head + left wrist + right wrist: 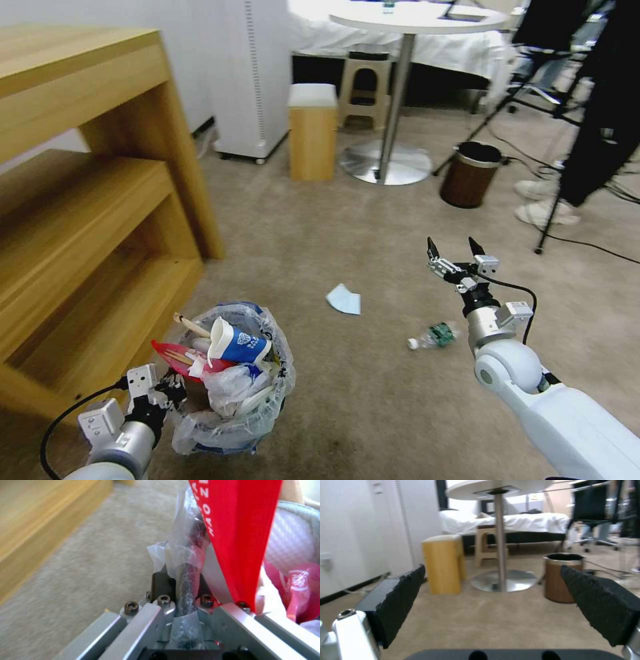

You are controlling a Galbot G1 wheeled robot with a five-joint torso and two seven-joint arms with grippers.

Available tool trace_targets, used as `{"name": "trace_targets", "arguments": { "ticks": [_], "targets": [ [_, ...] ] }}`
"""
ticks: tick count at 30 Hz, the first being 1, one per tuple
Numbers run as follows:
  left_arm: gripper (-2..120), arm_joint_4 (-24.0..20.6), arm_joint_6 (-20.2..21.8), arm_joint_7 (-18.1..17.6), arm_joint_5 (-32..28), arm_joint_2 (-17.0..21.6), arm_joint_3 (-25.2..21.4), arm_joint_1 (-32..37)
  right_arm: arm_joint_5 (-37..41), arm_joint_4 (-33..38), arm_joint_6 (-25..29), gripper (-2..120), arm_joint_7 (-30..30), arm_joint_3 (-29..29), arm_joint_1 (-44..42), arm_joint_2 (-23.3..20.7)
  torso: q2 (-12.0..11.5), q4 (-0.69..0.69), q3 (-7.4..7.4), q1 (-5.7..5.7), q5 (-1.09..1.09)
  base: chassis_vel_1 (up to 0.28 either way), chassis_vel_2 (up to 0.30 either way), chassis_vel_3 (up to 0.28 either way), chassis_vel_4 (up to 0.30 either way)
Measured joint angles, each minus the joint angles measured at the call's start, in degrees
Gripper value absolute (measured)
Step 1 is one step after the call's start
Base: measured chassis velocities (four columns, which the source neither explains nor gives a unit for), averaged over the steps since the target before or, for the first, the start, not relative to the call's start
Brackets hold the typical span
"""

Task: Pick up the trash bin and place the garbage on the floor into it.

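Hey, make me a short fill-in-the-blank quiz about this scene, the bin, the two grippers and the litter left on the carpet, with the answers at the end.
1. The left gripper has its jaws shut on the rim of the ____.
2. The right gripper hangs above the carpet with its jaws ____.
3. The clear bottle lies on the carpet beside the ____ arm.
4. The pale blue paper lies between the trash bin and the ____ gripper.

Missing words: trash bin; open; right; right

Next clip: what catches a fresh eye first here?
The overfilled trash bin lined with crinkled clear plastic, low on the robot's left, its rim clamped by the left gripper. On the beige carpet ahead lie pale blue paper and a clear bottle, beside the open right gripper.
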Motion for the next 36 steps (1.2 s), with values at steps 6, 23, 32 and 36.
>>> {"name": "trace_targets", "arguments": {
  "ticks": [6,23,32,36],
  "targets": [
    [0,0.0,-0.4,0.0,0.0,-0.1,-0.1,0.0,-1.2,-0.6,-0.2,100,2.4,-0.6,0.2,0.9,0.0,-0.01,0.0,0.0,0.0,-0.117,-0.111,-0.104,-0.108],
    [0,-0.6,-1.2,0.5,1.2,-0.5,-2.8,-1.9,-9.5,-0.7,-1.3,100,2.0,4.2,-3.9,5.8,0.0,0.01,0.0,0.0,0.01,-0.011,-0.011,-0.01,-0.013],
    [0,-0.8,-1.8,1.6,2.5,-1.0,-4.5,-2.7,-13.6,4.7,-2.4,100,2.6,14.5,-9.5,9.5,0.0,0.0,0.0,0.0,-0.01,0.0,0.0,0.0,0.0],
    [0,-0.9,-1.8,1.7,2.6,-1.1,-4.6,-2.8,-16.1,5.2,-1.6,100,2.9,17.1,-11.1,11.2,0.0,0.0,0.0,0.0,0.01,0.0,0.0,0.0,0.0]
  ]
}}
